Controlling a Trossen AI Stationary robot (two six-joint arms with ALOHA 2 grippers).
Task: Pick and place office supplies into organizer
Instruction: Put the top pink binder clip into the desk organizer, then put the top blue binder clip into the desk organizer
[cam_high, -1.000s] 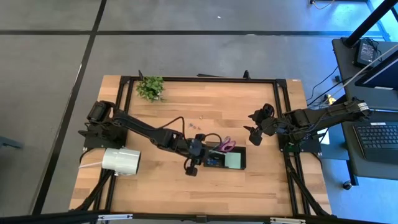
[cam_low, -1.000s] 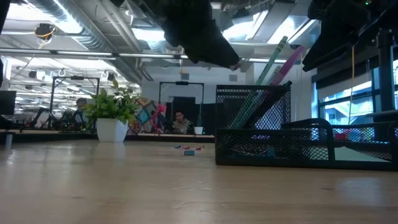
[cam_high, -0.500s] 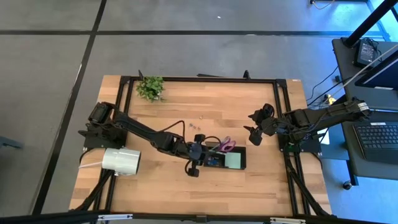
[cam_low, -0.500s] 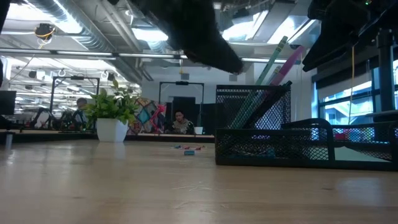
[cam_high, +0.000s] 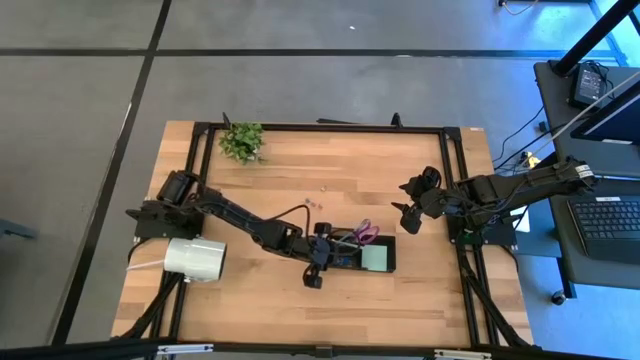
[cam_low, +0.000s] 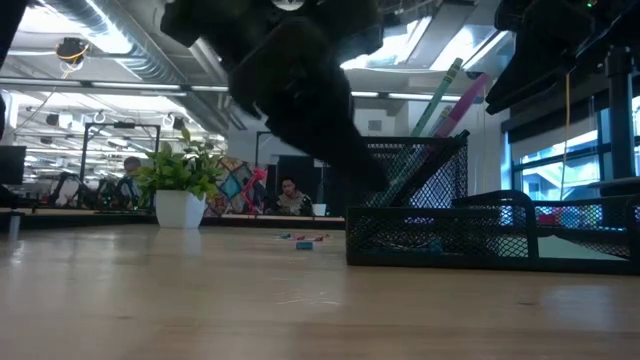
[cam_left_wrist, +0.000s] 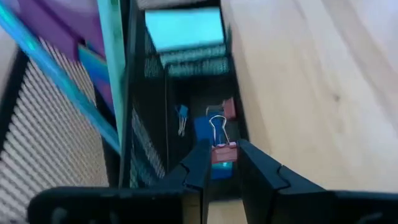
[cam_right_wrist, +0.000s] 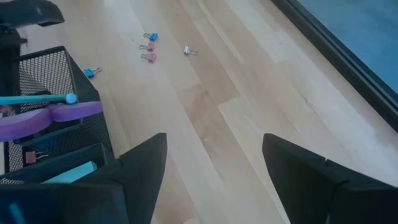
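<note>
- Black wire-mesh desk organizer (cam_high: 360, 253) sits on the light wooden table (cam_high: 280, 190), toward the right arm's side.
- Left gripper (cam_left_wrist: 221, 163) hangs over the organizer's low compartment; its two dark fingers (cam_left_wrist: 198, 167) pinch one small pink binder clip (cam_left_wrist: 222, 149).
- Below that clip, in the same compartment: one blue clip (cam_left_wrist: 181, 112), one pink clip (cam_left_wrist: 227, 107), and something blue I can't identify.
- One pale green sticky-note pad (cam_high: 375, 258) lies in the organizer's tray section, at the end away from the left gripper.
- One pair of purple-handled scissors (cam_high: 363, 234) and one teal pen (cam_right_wrist: 37, 99) stand in the organizer's tall cup.
- Four loose clips on the table beyond the organizer: two blue (cam_right_wrist: 150, 37), two pink (cam_right_wrist: 148, 57); one silver clip (cam_right_wrist: 189, 51) nearby.
- Right gripper (cam_right_wrist: 211, 168) waits well apart from the organizer, fingers spread wide, holding nothing.
- One white roll (cam_high: 194, 258) and one small green plant (cam_high: 242, 141) sit far from the organizer, on the left arm's side.
</note>
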